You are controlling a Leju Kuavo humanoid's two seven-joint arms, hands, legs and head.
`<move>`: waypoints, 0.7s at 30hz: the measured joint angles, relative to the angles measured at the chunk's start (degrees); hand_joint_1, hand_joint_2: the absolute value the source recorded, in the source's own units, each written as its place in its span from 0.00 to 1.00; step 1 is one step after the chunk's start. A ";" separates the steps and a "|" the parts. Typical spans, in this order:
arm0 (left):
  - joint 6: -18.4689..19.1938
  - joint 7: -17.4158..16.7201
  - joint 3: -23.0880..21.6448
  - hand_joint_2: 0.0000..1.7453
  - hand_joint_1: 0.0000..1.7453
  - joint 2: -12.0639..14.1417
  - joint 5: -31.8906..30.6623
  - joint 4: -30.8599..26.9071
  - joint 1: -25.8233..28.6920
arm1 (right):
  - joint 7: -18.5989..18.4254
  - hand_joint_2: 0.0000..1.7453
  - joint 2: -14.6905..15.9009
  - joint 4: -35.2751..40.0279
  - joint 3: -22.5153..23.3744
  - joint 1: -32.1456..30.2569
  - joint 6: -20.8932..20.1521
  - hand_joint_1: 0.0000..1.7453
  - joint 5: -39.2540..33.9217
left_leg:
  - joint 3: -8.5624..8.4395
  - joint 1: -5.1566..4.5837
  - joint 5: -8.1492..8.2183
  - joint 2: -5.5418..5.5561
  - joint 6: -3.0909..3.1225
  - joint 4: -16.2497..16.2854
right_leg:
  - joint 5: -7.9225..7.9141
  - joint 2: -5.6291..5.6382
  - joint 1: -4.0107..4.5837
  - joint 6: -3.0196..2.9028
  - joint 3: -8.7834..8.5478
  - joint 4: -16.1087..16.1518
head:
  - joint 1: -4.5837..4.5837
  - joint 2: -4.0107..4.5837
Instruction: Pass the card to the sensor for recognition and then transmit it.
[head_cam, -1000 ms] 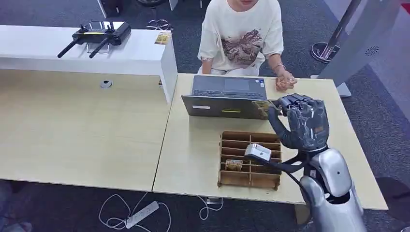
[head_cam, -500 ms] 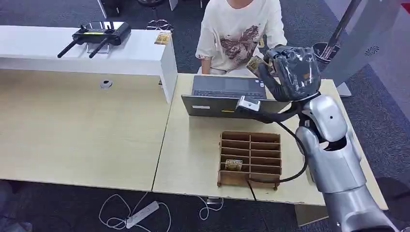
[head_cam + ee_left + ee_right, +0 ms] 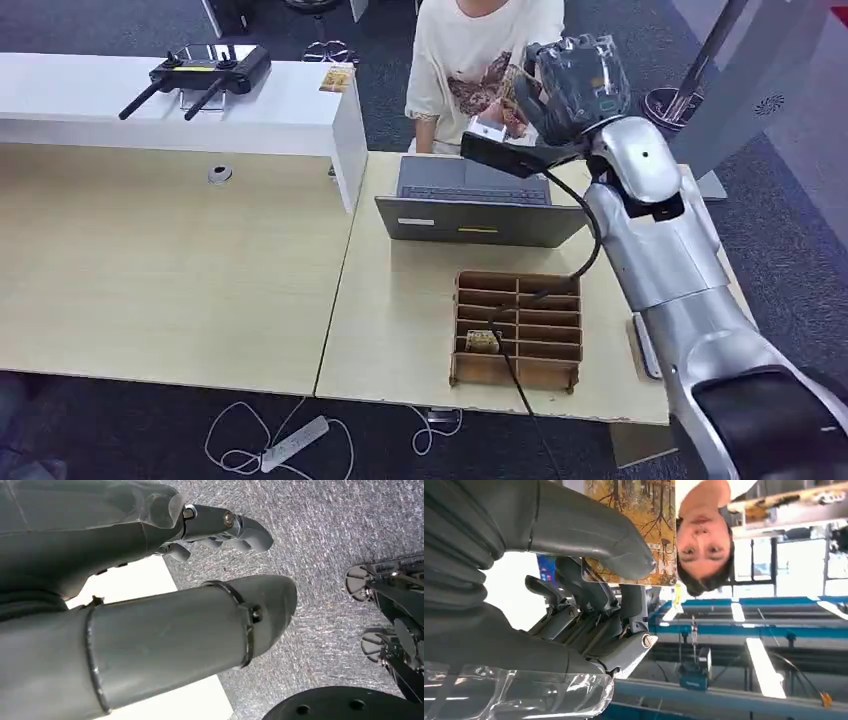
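Pinching a flat, glossy forest-print card (image 3: 634,525) — grey-thumbed right hand (image 3: 570,85), before a seated person (image 3: 470,60).

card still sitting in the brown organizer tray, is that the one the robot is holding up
No: the right hand holds its own card up toward the person, while another card lies in the organizer tray.

Head view looks down on the table (image 3: 200,290); wrist views sit close behind hands.
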State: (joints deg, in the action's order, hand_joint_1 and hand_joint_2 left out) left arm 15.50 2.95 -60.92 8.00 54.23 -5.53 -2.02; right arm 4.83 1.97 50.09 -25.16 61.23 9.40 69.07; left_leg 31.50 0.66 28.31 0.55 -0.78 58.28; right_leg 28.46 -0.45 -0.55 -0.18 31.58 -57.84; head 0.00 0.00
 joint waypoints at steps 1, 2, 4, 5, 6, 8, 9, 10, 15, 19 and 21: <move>0.00 -0.02 -0.04 0.00 0.00 0.00 -0.07 0.00 -0.06 | -0.35 1.00 -0.53 -2.10 -0.02 0.93 0.09 0.99 0.02 | 0.00 0.00 0.00 0.00 0.00 0.00 | 0.00 0.00 0.00 0.00 0.00 0.00 | 0.00 0.00; 0.00 -0.13 -0.11 0.00 0.00 0.00 -0.07 0.00 -0.11 | -0.70 1.00 -1.05 -3.91 -0.04 1.62 0.09 0.99 0.09 | 0.00 0.00 0.00 0.00 0.00 0.00 | 0.00 0.00 0.00 0.00 0.00 0.00 | 0.00 0.00; 0.00 -0.26 -0.37 0.00 0.00 0.02 -0.07 -0.02 -0.17 | -1.49 1.00 -2.04 -7.54 -0.04 3.08 0.20 0.98 0.50 | 0.00 0.00 0.00 -0.02 0.00 0.00 | 0.00 0.02 0.00 0.00 0.01 -0.01 | 0.00 0.00; 0.00 -0.42 -0.55 0.00 0.00 0.05 -0.07 -0.02 -0.23 | -1.94 1.00 -2.43 -9.29 -0.04 3.76 0.20 0.98 0.66 | -0.01 0.00 0.00 -0.01 0.00 0.00 | 0.00 0.01 0.00 0.00 0.01 -0.01 | 0.00 0.00; -0.02 -0.50 -0.70 0.00 0.00 0.05 -0.07 -0.02 -0.25 | -2.45 1.00 -2.78 -10.87 -0.04 4.36 0.20 0.98 0.83 | -0.01 0.00 0.00 -0.01 0.00 0.00 | 0.00 0.01 0.00 0.00 0.01 -0.01 | 0.02 0.00; -0.02 -0.55 -0.90 0.00 0.00 0.05 -0.07 -0.02 -0.24 | -3.02 1.00 -3.24 -13.28 -0.02 5.16 0.20 0.98 0.94 | -0.01 0.00 0.00 -0.01 0.00 0.00 | 0.00 0.01 0.00 0.00 0.01 0.00 | 0.00 0.00; -0.02 -0.57 -0.92 0.00 0.00 0.07 -0.07 -0.02 -0.25 | -3.15 1.00 -3.43 -14.35 -0.02 5.48 0.20 0.97 0.87 | -0.01 0.00 0.00 -0.01 0.00 0.00 | 0.00 0.01 0.00 0.00 0.01 0.00 | 0.00 0.00; -0.02 -0.59 -0.94 0.00 0.00 0.07 -0.04 -0.02 -0.26 | -3.30 1.00 -3.61 -15.31 0.02 5.74 0.22 0.97 0.85 | -0.01 0.00 0.00 -0.01 0.00 0.00 | 0.00 0.01 0.00 0.00 0.01 0.00 | 0.00 0.00; -0.11 -0.68 -0.98 0.00 0.00 0.09 0.11 -0.02 -0.26 | -3.48 1.00 -4.05 -18.81 0.44 6.60 0.99 0.00 0.61 | -0.01 0.00 0.00 -0.01 0.00 0.03 | 0.00 0.01 0.00 0.00 0.01 0.00 | 0.00 0.00; -0.26 -0.70 -0.98 0.00 0.00 0.07 0.26 -0.02 -0.26 | -3.57 1.00 -4.20 -20.43 0.74 6.67 1.42 0.00 0.59 | 0.00 0.00 0.00 -0.01 0.00 0.03 | 0.00 0.01 0.00 0.00 0.01 0.00 | 0.00 0.00; -0.39 -0.74 -0.98 0.00 0.00 0.07 0.31 -0.02 -0.27 | -3.52 1.00 -4.26 -20.87 1.14 6.67 1.90 0.00 0.59 | -0.01 0.00 0.00 -0.01 0.00 0.03 | 0.00 0.01 0.00 0.00 0.01 -0.01 | 0.00 0.00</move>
State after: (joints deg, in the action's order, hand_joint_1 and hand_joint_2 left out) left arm 15.10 2.21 -61.90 8.07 54.53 -5.55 -2.29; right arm 1.31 -2.30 29.22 -24.02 67.90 11.30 69.66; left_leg 31.49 0.66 28.31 0.54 -0.78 58.31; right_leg 28.46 -0.44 -0.55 -0.18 31.59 -57.85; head 0.00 0.00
